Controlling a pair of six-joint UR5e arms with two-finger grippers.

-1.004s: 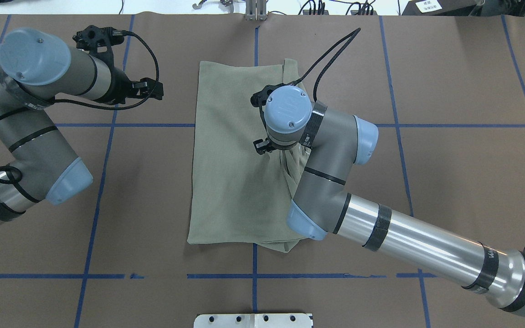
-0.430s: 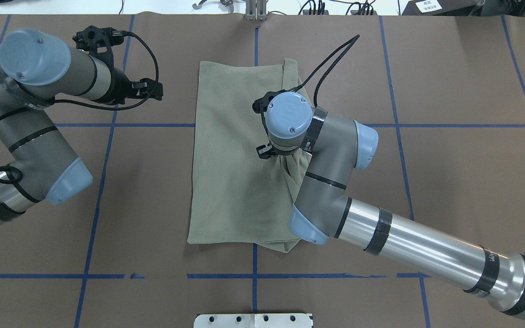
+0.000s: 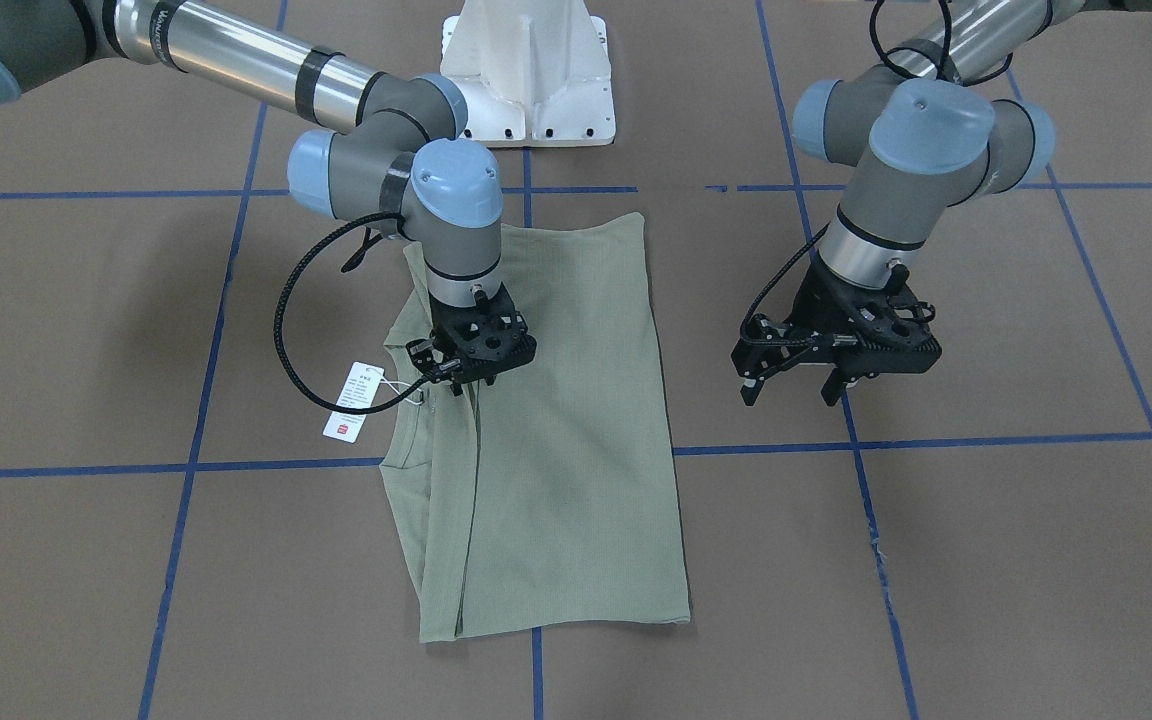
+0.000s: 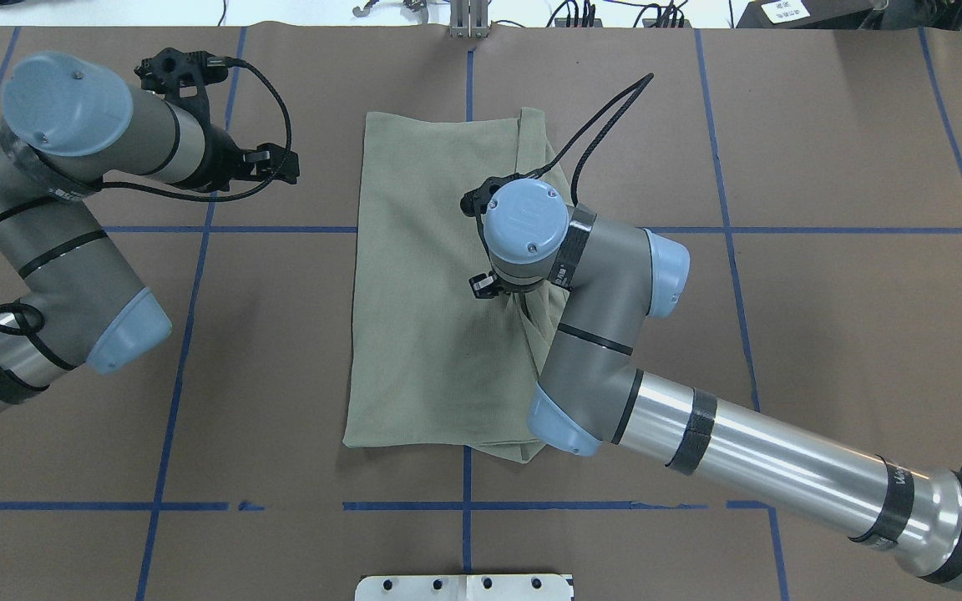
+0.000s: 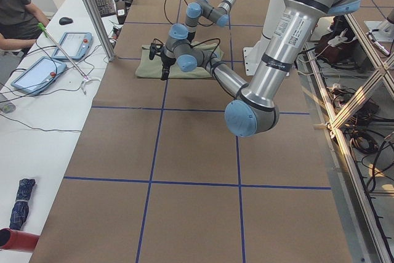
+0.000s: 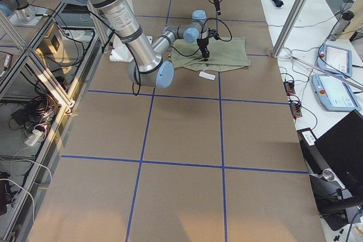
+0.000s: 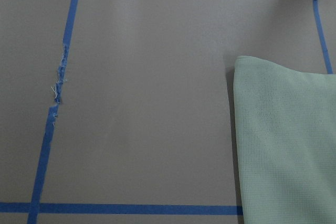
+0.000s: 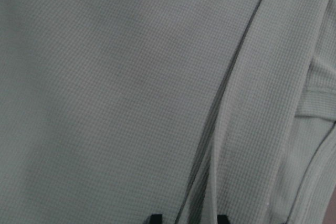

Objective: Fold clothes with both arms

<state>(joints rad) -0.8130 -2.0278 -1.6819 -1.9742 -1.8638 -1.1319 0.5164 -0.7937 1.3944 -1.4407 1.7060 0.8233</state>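
Olive shirt (image 3: 566, 430) lies half-folded; my right gripper (image 3: 456, 383) straddles its fold, fingers seemingly apart; left gripper (image 3: 788, 388) hangs spread. Pinching extra layers would bunch it.

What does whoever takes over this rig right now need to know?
Right hand: open, low over the shirt, tips astride a fold edge; no grasp yet.
Left hand: open, above bare table beside the shirt.
Shirt: mid-table, folded lengthwise into a long strip; hang tag lies on the table off its edge.
Left: probably the crosswise folds.
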